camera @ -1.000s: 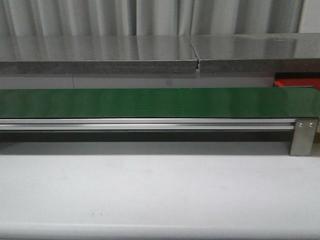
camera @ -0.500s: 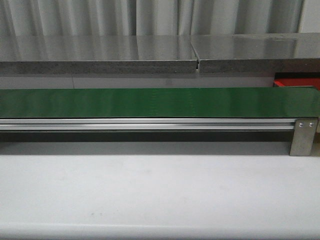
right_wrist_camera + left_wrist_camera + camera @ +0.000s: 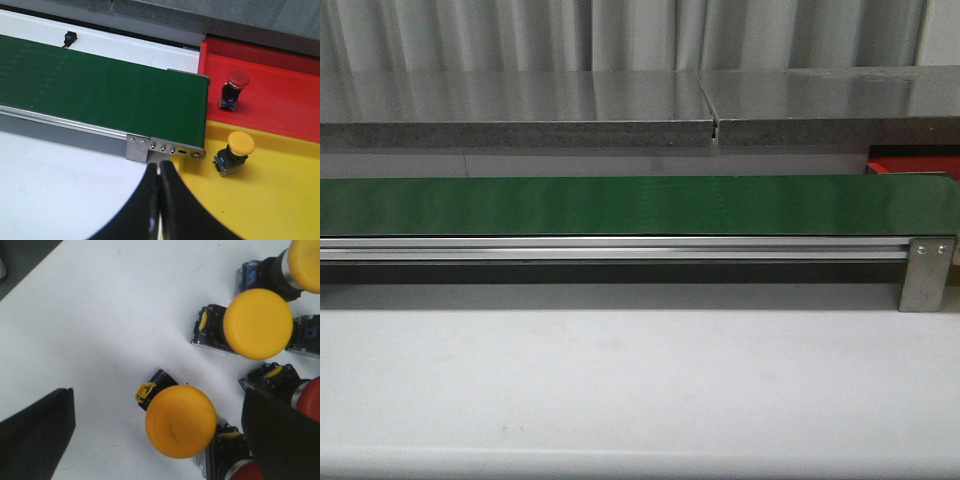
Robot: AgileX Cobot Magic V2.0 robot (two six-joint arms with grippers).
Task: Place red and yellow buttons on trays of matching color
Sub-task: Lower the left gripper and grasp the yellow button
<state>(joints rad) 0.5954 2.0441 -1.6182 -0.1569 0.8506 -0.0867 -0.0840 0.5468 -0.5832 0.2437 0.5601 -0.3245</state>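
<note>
Hovering above a cluster of buttons on the white tabletop (image 3: 100,315): left tool (image 3: 165,440) spread wide, empty, nearest yellow button (image 3: 181,421) between its fingers toward 3 o'clock. Right tool (image 3: 160,200) pinched closed, empty, near the red tray (image 3: 280,95) and yellow tray (image 3: 270,200), one matching button on each.

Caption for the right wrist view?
Shut right gripper near belt end; one button each on red tray and yellow tray.

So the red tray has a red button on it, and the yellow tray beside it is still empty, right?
Not quite. The right wrist view shows the red tray holding a red button, but the yellow tray is not empty: a yellow button sits on it.
</note>
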